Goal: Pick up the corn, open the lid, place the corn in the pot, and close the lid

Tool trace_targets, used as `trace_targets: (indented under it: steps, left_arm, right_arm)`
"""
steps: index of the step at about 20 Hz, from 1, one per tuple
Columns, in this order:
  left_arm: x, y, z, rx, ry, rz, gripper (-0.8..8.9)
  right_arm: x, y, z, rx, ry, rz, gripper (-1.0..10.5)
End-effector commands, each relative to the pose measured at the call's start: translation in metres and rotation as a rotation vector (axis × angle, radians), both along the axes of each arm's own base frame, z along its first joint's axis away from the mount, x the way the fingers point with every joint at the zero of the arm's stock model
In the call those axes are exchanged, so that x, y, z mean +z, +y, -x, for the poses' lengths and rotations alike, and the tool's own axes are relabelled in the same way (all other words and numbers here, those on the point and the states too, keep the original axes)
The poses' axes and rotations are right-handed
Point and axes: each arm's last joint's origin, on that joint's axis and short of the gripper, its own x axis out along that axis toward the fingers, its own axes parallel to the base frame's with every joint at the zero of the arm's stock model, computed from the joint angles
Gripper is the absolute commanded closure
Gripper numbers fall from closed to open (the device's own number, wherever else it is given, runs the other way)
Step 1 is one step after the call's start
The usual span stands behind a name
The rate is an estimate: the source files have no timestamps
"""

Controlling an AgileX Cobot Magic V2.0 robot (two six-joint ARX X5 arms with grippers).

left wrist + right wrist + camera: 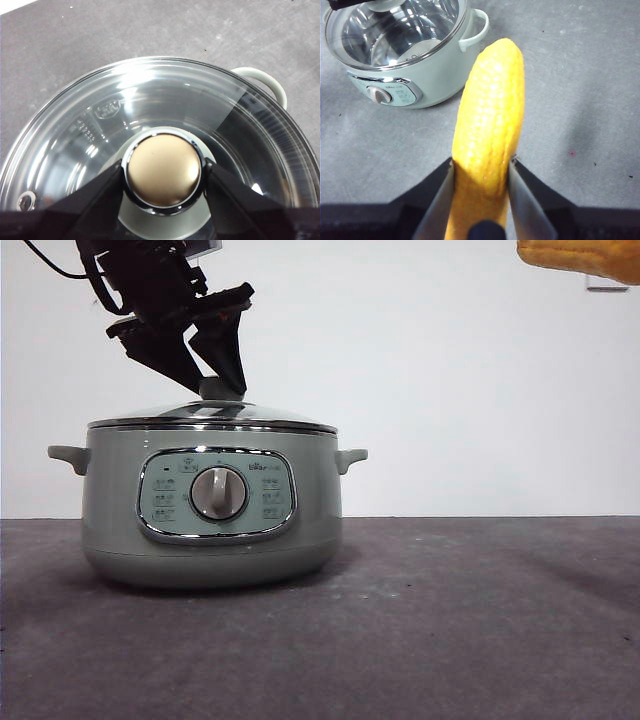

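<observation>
left hand (162, 172) sits down on the lid (100, 115), its two black jaws pressed against either side of the knob (163, 170), gripping it. lid is seated on the pot (115, 510), steel rim flush all round, glass clear enough to show the shiny inside. front view shows this hand (215, 380) coming in big and dark from the upper left, jaw tips right at the knob (215, 390) above the lid (250, 415). pot stands upright on the grey worktop (450, 620), control panel (215, 495) and silver dial (218, 492) facing the front camera, one small handle on each side.

right hand (482, 172) is closed on the corn (492, 120), jaws clamped on both flanks of the cob, which sticks out lengthwise ahead of them. corn is held up in the air, clear of the worktop (580, 90) and well apart from the pot (415, 75). in the front view only a yellow-orange bit of the corn (580, 258) shows at the top right corner, higher than the lid. right wrist view also shows the lid (390, 30) on the pot and one handle (476, 30) towards the corn side.
</observation>
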Motion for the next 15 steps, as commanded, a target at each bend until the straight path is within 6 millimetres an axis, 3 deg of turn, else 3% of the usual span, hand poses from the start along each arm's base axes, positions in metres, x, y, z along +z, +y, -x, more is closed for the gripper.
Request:
trace_targets:
  steps: [1,5,8,12,15]
  left_arm:
    - [0.021,0.004,0.010,0.009,-0.066,0.055,8.22]
    - [0.057,0.019,0.032,0.026,-0.178,0.107,8.22]
    - [0.090,0.040,0.060,0.035,-0.259,0.168,8.22]
    - [0.131,0.077,0.117,0.096,-0.379,0.216,8.22]
    - [0.146,0.102,0.164,0.153,-0.417,0.212,8.22]
  right_arm:
    - [0.002,0.000,-0.001,-0.002,-0.015,-0.010,9.6]
    - [0.005,0.001,-0.003,0.001,-0.046,-0.026,9.6]
    - [0.009,0.004,-0.008,0.005,-0.100,-0.053,9.6]
    - [0.017,0.017,-0.030,0.086,-0.148,-0.172,9.6]
    - [0.025,0.034,-0.059,0.133,-0.112,-0.188,9.6]
